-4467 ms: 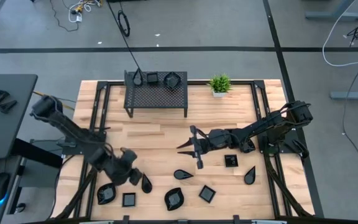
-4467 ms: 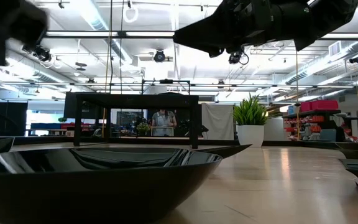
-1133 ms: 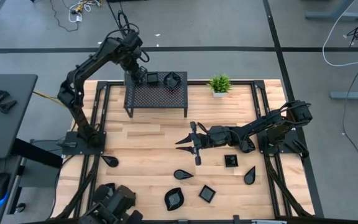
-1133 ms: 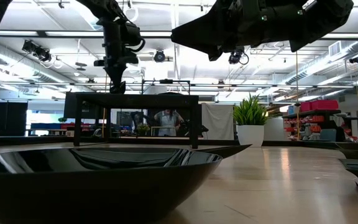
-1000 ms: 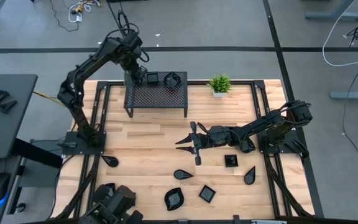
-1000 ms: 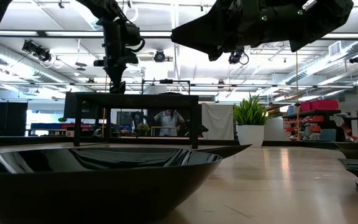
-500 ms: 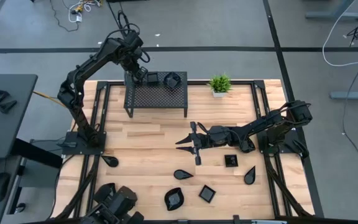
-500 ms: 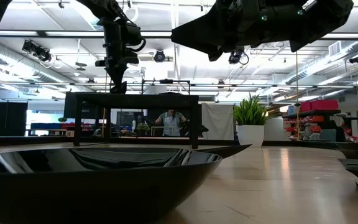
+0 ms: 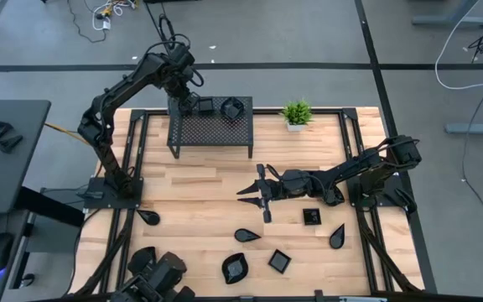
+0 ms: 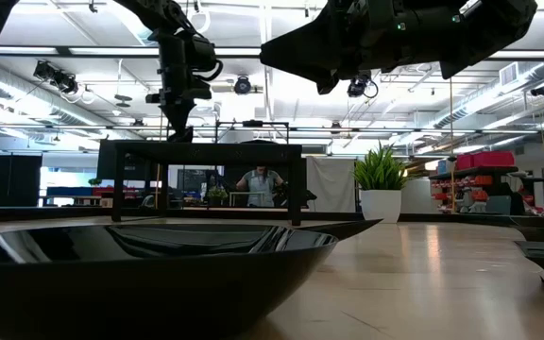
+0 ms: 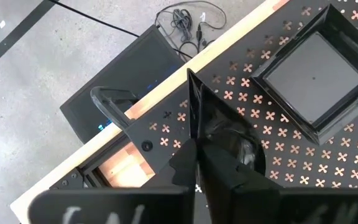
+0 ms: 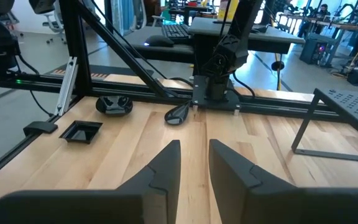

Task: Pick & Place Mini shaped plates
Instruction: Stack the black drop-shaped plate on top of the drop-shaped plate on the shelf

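Observation:
My left gripper (image 9: 187, 100) reaches over the left end of the black mesh rack (image 9: 210, 127) at the table's far side, shut on a glossy black mini shaped plate (image 11: 229, 140). A square plate (image 11: 316, 78) and another plate (image 9: 232, 106) rest flat on the rack's top. My right gripper (image 9: 255, 195) hovers open over the table's middle with nothing between its fingers. More plates lie on the wood: teardrops (image 9: 148, 216), (image 9: 246, 235), (image 9: 337, 236), squares (image 9: 279, 261), (image 9: 311, 216) and a wavy one (image 9: 236, 268). My left gripper pinches the plate's thin rim (image 11: 192, 115) between its two fingers, coming from above and slanting steeply down. The plate is tilted, with the held rim up, right over the rack's perforated top (image 11: 278, 149). I cannot tell whether its lower side touches the rack.
A small green potted plant (image 9: 296, 113) stands right of the rack. A large plate (image 10: 149, 264) fills the low view's foreground. A dark cluster (image 9: 158, 273) sits at the near left corner. Bare wood lies between the rack and my right gripper. A person (image 10: 256, 184) stands beyond the table.

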Available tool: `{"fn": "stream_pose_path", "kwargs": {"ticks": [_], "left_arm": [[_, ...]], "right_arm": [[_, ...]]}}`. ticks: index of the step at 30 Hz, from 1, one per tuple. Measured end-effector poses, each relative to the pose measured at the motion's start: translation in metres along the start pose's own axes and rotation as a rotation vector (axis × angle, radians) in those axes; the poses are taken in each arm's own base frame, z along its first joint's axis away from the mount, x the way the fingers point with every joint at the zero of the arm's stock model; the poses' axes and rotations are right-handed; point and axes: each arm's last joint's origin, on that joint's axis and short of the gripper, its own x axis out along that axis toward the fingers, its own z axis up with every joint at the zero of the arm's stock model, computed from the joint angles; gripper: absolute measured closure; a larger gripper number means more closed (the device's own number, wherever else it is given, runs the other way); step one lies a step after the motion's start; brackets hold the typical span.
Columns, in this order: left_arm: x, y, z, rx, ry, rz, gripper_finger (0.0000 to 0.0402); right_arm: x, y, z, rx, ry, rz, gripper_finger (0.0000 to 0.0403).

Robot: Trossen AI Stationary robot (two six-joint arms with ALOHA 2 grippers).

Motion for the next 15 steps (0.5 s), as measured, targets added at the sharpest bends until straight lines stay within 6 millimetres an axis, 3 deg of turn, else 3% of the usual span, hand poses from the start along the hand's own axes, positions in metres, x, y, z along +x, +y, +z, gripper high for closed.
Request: {"fn": "stream_pose_path", "kwargs": {"ticks": [9, 15], "left_arm": [[0.0, 0.0002, 0.0001, 0.0, -0.001, 0.007, 0.0301], [0.0, 0.0003, -0.0021, 0.071, 0.023, 0.011, 0.0311]], "right_arm": [[0.0, 0.0001, 0.0, 0.0, 0.0, 0.0, 0.0317], [0.0, 0.0003, 0.0, 0.0, 0.0, 0.001, 0.0317]]}}
